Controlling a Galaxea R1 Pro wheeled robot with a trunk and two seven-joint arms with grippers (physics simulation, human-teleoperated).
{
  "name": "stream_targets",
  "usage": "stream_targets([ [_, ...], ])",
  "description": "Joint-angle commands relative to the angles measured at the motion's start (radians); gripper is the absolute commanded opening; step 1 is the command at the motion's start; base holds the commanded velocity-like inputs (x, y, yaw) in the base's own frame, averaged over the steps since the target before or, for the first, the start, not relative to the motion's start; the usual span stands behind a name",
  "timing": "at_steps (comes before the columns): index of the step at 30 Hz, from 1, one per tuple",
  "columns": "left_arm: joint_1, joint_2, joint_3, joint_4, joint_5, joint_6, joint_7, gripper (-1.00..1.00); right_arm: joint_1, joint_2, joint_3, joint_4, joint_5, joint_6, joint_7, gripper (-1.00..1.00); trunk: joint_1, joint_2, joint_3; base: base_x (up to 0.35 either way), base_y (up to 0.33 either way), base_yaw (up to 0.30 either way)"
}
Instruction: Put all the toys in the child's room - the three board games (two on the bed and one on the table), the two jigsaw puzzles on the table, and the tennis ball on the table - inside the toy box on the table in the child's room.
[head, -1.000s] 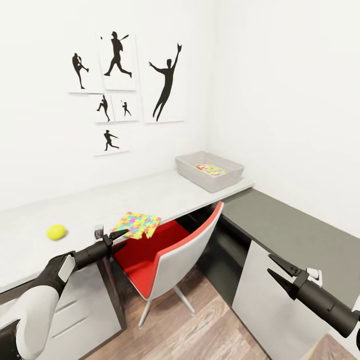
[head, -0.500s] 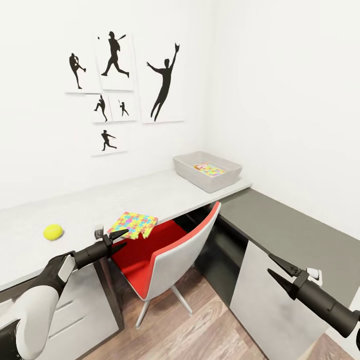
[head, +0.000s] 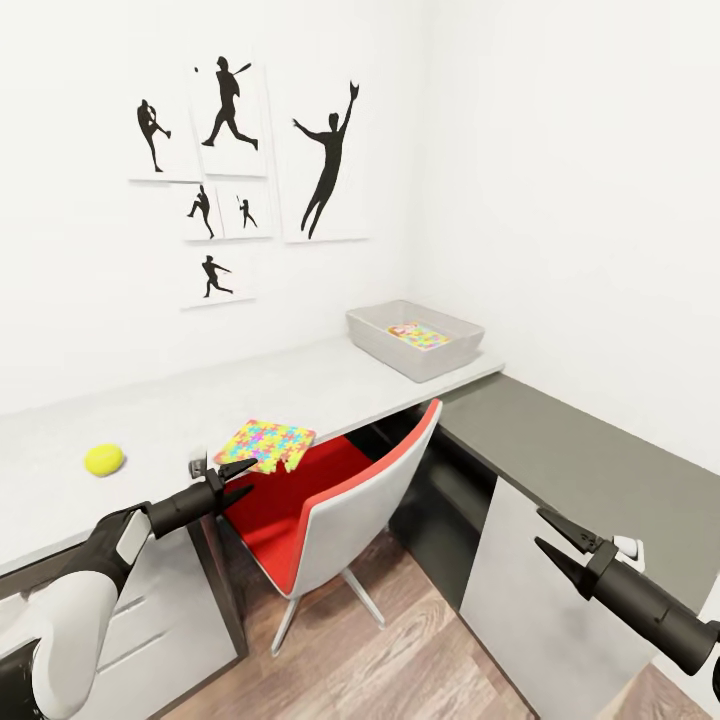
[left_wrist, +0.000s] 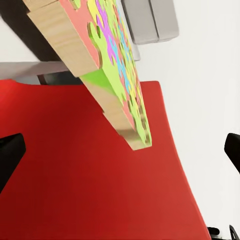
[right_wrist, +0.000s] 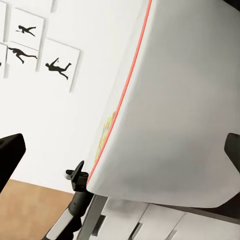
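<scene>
Toy box (head: 378, 338) sits at far end of the pale table (head: 300, 385), near the corner. Inside: one multicolour jigsaw sheet (head: 419, 335) flat on the bottom, so 1 puzzle looks done. Can't tell if anything lies under it, view too small.

Second jigsaw puzzle (head: 265, 444) is at the table's front edge, overhanging above the red chair (head: 330, 500). In left wrist view its thick wood-tone edge (left_wrist: 107, 95) hangs over the red seat, nothing around it.

Left gripper (head: 236, 476) is just beside that puzzle's near corner, fingers parted, no contact I can confirm. Reads as lining up for a pick, not a grasp yet.

Tennis ball (head: 104, 459) on the table, well apart from the box, untouched.

Right gripper (head: 552, 531) hangs over the dark lower desk section (head: 580, 465), fingers spread, empty. Its wrist cam looks at the chair back (right_wrist: 170, 115) w/ the left gripper (right_wrist: 75, 176) small past it.

Board games: none to report here; bed ones need a separate trip.

Tally, judged from this: approx 1 of 6 in. Left: puzzle #2, ball, 3 games.

Writing/brands: none readable. Wall pics (head: 232, 120) are black baseball silhouettes, no text.
</scene>
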Motion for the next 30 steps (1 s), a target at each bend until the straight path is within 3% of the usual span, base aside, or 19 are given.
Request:
stream_targets([
  [1,-0.001,0.0,0.002,0.001,0.001,0.006,-0.002,1.0,-0.001,0.0,-0.002,0.0,0.007,0.004,0.009,1.0,0.0,0.0,-0.001,0.0,-0.018,0.0],
  [9,-0.001,0.0,0.002,-0.001,0.001,0.006,-0.002,1.0,-0.001,0.0,-0.002,0.0,0.007,0.005,0.01,1.0,0.0,0.0,-0.001,0.0,-0.107,0.0],
  [30,-0.001,0.0,0.002,-0.002,0.001,0.002,-0.002,1.0,-0.001,0.0,-0.002,0.0,0.007,0.006,0.01,1.0,0.0,0.0,-0.001,0.059,0.007,0.0],
])
